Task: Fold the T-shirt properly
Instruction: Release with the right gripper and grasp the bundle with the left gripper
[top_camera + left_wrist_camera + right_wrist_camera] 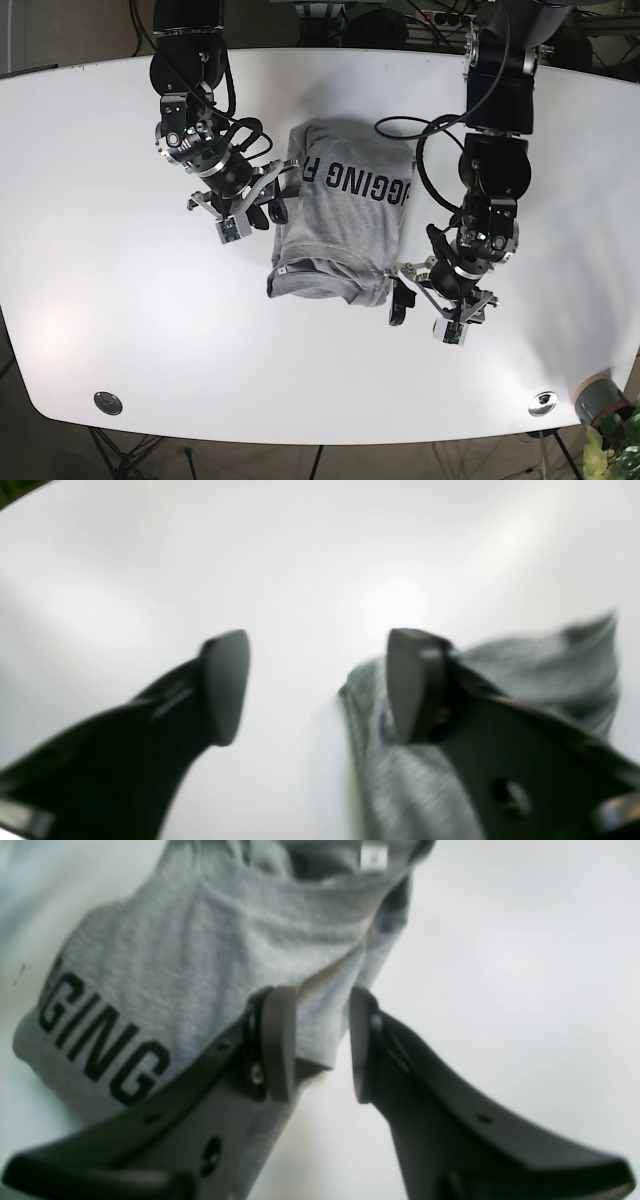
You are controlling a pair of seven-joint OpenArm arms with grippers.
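White table [100,250]: folded grey T-shirt [345,225].

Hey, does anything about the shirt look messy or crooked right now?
Yes. The T-shirt is folded unevenly: its lower edge bunches into a lumpy, slanted roll, and the printed lettering wraps over the side folds, cut off.

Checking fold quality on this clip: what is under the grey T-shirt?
The grey cotton T-shirt with black lettering lies partly folded on the white table, which shows all around it. Its own doubled layers hide whatever else is beneath. Neither claw is under it.
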